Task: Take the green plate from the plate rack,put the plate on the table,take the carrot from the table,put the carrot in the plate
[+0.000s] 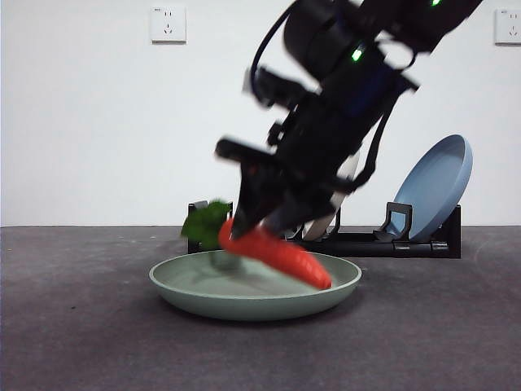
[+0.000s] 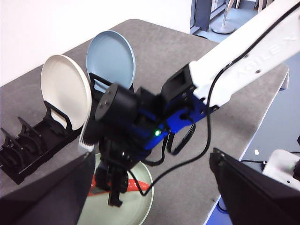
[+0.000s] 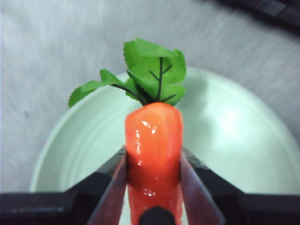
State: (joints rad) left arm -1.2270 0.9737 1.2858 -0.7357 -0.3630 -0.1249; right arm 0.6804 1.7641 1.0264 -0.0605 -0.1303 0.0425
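Observation:
The orange carrot (image 1: 277, 254) with its green leaves (image 1: 205, 223) hangs tilted just above the pale green plate (image 1: 203, 303), which lies flat on the table (image 1: 81, 334). My right gripper (image 1: 256, 228) is shut on the carrot's body. In the right wrist view the carrot (image 3: 153, 140) sits between the two jaws of that gripper (image 3: 153, 187), over the plate (image 3: 234, 131). My left gripper (image 2: 152, 157) hovers high above, open and empty, and its view looks down on the right arm, the carrot (image 2: 101, 183) and the plate (image 2: 140, 206).
The black plate rack (image 1: 407, 244) stands behind the green plate and holds a blue plate (image 1: 435, 186). In the left wrist view the rack (image 2: 28, 154) also holds a cream plate (image 2: 65, 91) beside the blue plate (image 2: 110, 58). The table edge lies past the arm.

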